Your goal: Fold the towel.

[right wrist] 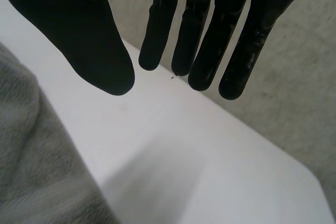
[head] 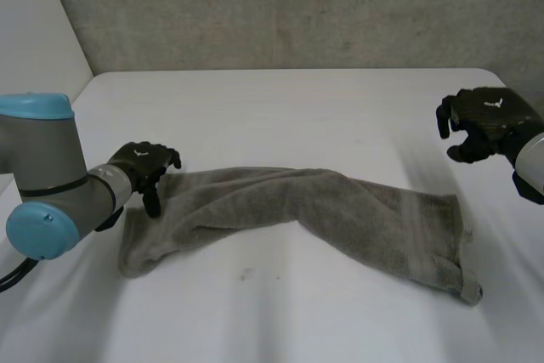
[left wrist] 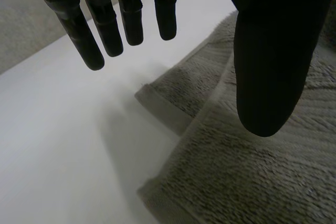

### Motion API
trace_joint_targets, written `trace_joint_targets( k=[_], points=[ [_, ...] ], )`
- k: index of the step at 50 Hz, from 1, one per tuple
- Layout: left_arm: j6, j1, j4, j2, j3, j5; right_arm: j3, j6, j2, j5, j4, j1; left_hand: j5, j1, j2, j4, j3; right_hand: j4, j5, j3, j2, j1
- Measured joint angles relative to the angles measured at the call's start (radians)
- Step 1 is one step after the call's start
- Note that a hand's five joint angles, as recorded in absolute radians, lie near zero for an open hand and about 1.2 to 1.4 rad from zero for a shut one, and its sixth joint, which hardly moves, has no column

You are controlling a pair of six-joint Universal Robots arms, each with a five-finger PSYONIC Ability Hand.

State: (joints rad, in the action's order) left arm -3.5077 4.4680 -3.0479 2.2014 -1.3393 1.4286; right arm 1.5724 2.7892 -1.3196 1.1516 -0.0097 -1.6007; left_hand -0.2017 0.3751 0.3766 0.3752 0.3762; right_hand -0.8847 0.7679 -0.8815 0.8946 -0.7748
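Soft, limp grey terry towel [head: 340, 210] should sag and bunch; grip its left and right end corners. Left hand [head: 140, 164] and right hand [head: 489, 121] both released.

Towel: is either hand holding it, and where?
Neither holds it. The left hand is open over one end of the towel; the right hand is open, clear of it.

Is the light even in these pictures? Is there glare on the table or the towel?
Head view: soft, even light; the table is bright without glare, and the towel shows gentle shading in its folds. Left wrist view: the left hand is almost black against the pale table. Right wrist view: the right hand is equally dark, with a faint sheen on its fingers.
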Motion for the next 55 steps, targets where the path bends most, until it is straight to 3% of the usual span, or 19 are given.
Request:
trace_joint_targets(
  k=[19,24,28,33,38,40,42,55],
  points=[
    [0.001,-0.01,0.017,0.042,-0.01,-0.001,-0.006,-0.005,0.092,0.005,-0.003,0.009,-0.265,0.271,0.266,0.268,0.267,0.048,0.0,0.045,-0.049,0.035],
    [0.003,-0.013,0.025,0.04,-0.017,0.0,-0.006,-0.012,0.1,0.006,-0.005,0.009,-0.443,0.446,0.453,0.446,0.452,0.06,0.0,0.06,-0.064,0.044],
    [0.003,-0.014,0.028,0.037,-0.018,0.003,-0.005,-0.023,0.107,0.011,-0.005,0.009,-0.706,0.713,0.713,0.708,0.706,0.07,0.0,0.069,-0.069,0.05],
    [0.005,-0.019,0.027,0.026,-0.019,0.011,-0.005,-0.041,0.115,0.028,-0.005,0.009,-0.777,0.769,0.789,0.788,0.786,0.084,0.0,0.081,-0.085,0.063],
    [0.029,-0.035,0.021,-0.058,-0.028,0.016,-0.011,-0.058,0.133,0.054,-0.004,0.008,-0.814,0.795,0.828,0.828,0.826,0.322,0.0,0.317,-0.333,0.282],
    [0.044,-0.041,0.018,-0.105,-0.039,0.015,-0.02,-0.059,0.148,0.061,0.0,0.007,-0.819,0.798,0.834,0.834,0.832,0.565,0.0,0.569,-0.578,0.487],
    [0.053,-0.045,0.017,-0.139,-0.048,0.014,-0.028,-0.058,0.159,0.064,0.004,0.006,-0.822,0.8,0.836,0.836,0.834,0.642,0.0,0.646,-0.645,0.551],
    [0.059,-0.109,0.02,-0.358,-0.123,0.007,-0.162,0.006,0.274,0.03,0.16,-0.018,-0.827,0.801,0.84,0.841,0.838,0.651,0.0,0.668,-0.661,0.561]
  ],
)
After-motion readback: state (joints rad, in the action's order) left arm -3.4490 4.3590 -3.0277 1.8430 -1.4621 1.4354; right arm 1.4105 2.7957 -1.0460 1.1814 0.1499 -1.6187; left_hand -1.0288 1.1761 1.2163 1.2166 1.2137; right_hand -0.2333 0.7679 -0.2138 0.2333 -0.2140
